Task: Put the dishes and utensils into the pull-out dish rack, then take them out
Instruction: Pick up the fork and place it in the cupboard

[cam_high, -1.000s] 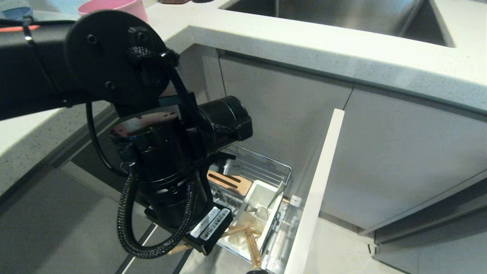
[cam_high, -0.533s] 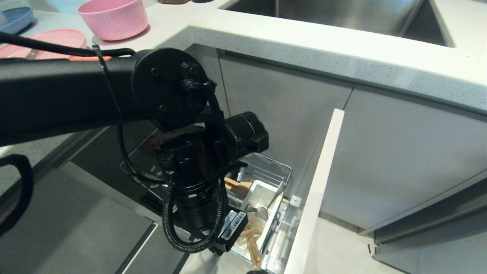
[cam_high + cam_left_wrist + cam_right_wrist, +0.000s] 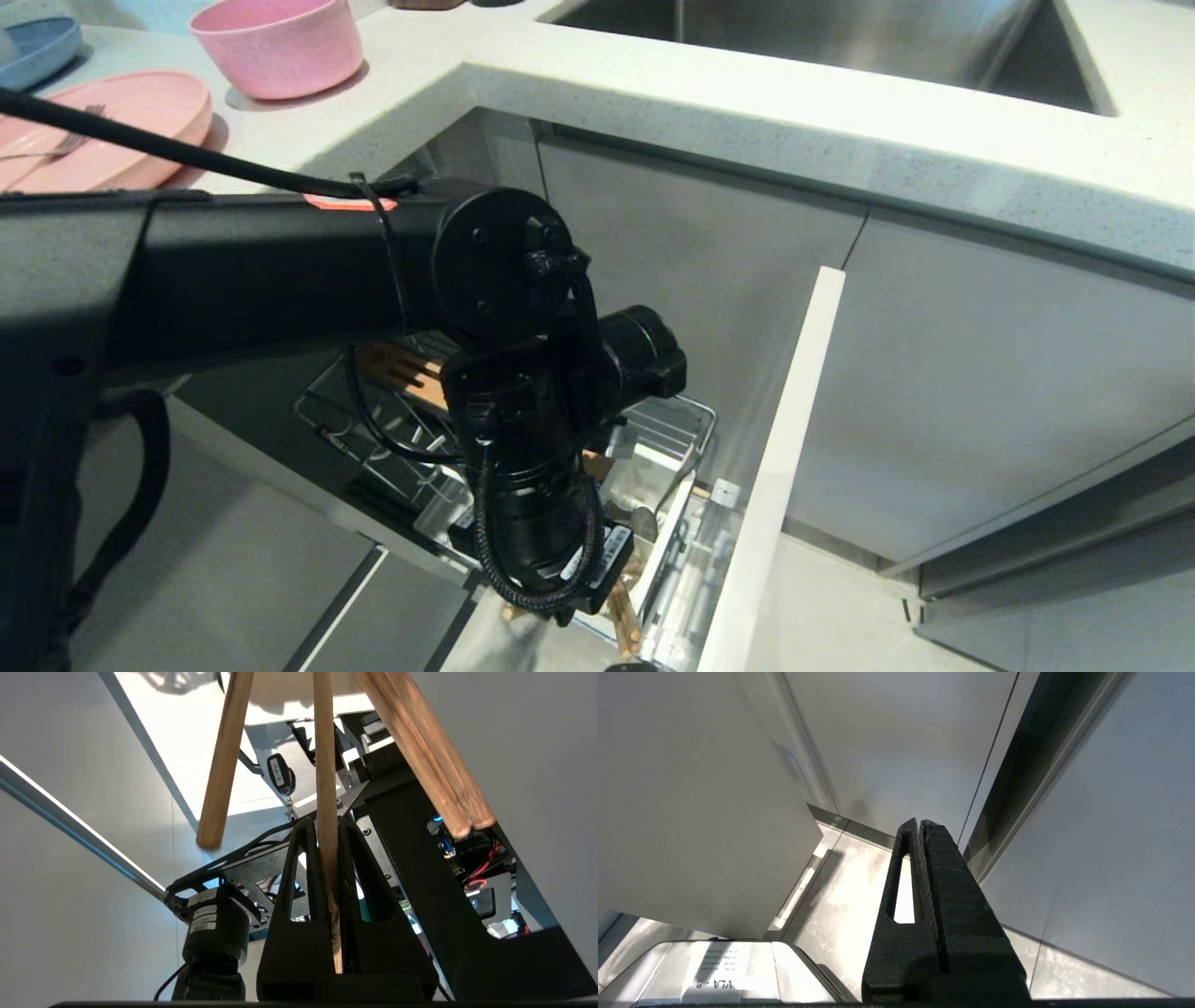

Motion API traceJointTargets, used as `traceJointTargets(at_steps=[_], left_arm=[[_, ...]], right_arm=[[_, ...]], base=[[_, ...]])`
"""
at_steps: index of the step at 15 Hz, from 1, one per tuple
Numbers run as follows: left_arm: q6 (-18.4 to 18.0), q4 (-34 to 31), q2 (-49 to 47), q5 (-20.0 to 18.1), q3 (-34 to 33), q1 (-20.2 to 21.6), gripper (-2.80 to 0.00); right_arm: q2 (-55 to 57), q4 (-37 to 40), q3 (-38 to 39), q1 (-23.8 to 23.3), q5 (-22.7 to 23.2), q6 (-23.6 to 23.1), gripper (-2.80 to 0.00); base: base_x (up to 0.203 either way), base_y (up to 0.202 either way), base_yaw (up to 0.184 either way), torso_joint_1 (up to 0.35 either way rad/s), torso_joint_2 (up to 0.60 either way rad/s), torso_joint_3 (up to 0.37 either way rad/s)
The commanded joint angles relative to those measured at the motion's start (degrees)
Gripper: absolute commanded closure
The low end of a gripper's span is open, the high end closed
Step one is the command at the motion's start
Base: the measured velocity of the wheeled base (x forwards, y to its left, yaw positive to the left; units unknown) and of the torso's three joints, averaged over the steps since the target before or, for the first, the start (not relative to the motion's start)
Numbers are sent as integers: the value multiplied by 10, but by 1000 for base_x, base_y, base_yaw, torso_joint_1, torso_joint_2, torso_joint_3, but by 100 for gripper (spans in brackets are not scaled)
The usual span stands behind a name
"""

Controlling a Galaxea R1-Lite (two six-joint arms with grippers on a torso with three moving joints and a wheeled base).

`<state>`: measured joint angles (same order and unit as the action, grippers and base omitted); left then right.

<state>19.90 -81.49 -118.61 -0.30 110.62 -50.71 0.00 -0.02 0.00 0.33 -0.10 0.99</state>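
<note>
- Chopstick [image 3: 325, 788] clamped between my left gripper [image 3: 327, 833] fingers, running straight up out of the jaws. In the left wrist view three more wooden sticks fan out beside it, none of them in my grip: one loose stick [image 3: 224, 760] to one side, a pair of sticks [image 3: 430, 760] lying together on the other.
- In the head view my left arm hangs low over the pull-out dish rack [image 3: 686, 411], wrist at the white utensil caddy [image 3: 653, 481]; stick ends [image 3: 621, 616] poke out below the wrist. The gripper itself is hidden there by the arm.
- Judgement: step in hand is handling one chopstick at the caddy. Whether it is going in or coming out, I cannot tell.
- To do it well: keep the stick in line with the caddy opening, move along its length, not sideways, so it does not lever against the neighbouring sticks or the caddy wall. Grip is thin and could pivot; go slowly.
- Pink plate [image 3: 121, 126] with fork [image 3: 56, 145] on it and pink bowl [image 3: 277, 47] sit up on the counter [image 3: 747, 103], well apart from the rack.
- My right gripper [image 3: 920, 823] is parked, fingers pressed together on nothing, pointing at cabinet fronts and floor.
- Writing: white stickers show on the wrist in the head view and on a black motor in the left wrist view, unreadable. One white label [image 3: 721, 963] in the right wrist view shows upside-down characters I cannot read with confidence.
</note>
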Motion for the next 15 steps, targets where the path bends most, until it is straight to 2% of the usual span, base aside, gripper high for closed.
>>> traceJointTargets(at_steps=[1,15], left_arm=[[1,-4,-9,-1,2,0,0],[18,31,-46,1,2,5,0]], right_arm=[[0,0,1,0,0,0,0],[0,0,1,0,0,0,0]], base=[[0,0,0,0,0,0],[0,0,0,0,0,0]])
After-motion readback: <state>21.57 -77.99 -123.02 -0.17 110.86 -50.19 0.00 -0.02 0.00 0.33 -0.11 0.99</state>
